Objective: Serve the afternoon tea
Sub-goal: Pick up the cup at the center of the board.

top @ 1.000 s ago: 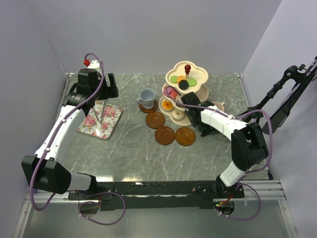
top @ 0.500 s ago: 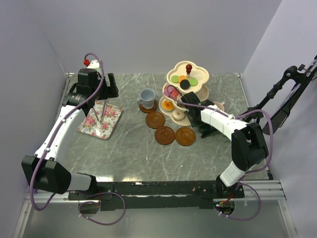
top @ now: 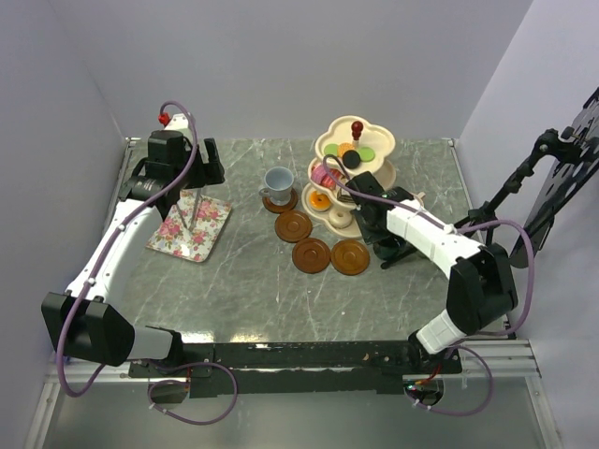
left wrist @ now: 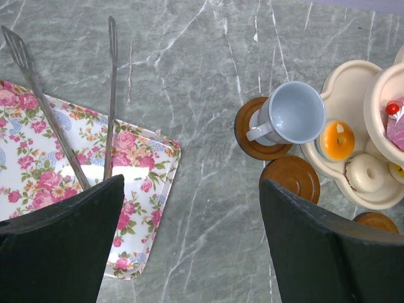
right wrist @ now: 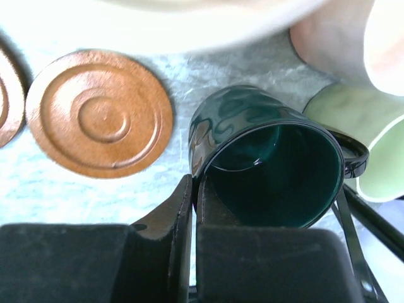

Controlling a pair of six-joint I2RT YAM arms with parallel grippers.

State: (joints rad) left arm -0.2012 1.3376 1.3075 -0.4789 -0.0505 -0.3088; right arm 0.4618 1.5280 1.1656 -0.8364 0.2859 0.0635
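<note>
My right gripper [right wrist: 194, 189] is shut on the rim of the dark green mug [right wrist: 265, 158], beside a brown saucer [right wrist: 100, 113]. The light green mug [right wrist: 379, 145] and pink mug [right wrist: 353, 38] stand just behind it. In the top view this gripper [top: 382, 245] is right of the cream three-tier stand [top: 348, 173], which carries small cakes. The grey-blue mug [top: 278, 181] sits on a saucer; three empty saucers [top: 311, 254] lie in front of the stand. My left gripper [left wrist: 192, 252] is open and empty, high above the table, between the tray and the grey-blue mug [left wrist: 293, 113].
A floral tray [top: 187, 227] lies at the left with thin metal tongs [top: 192, 210] resting on it; both show in the left wrist view, the tray [left wrist: 136, 189] and the tongs [left wrist: 110, 95]. A black stand [top: 552, 178] leans at the right edge.
My right arm has shifted a little to the right and towards the front, with the dark green mug now in its jaws. The left arm has not moved.
</note>
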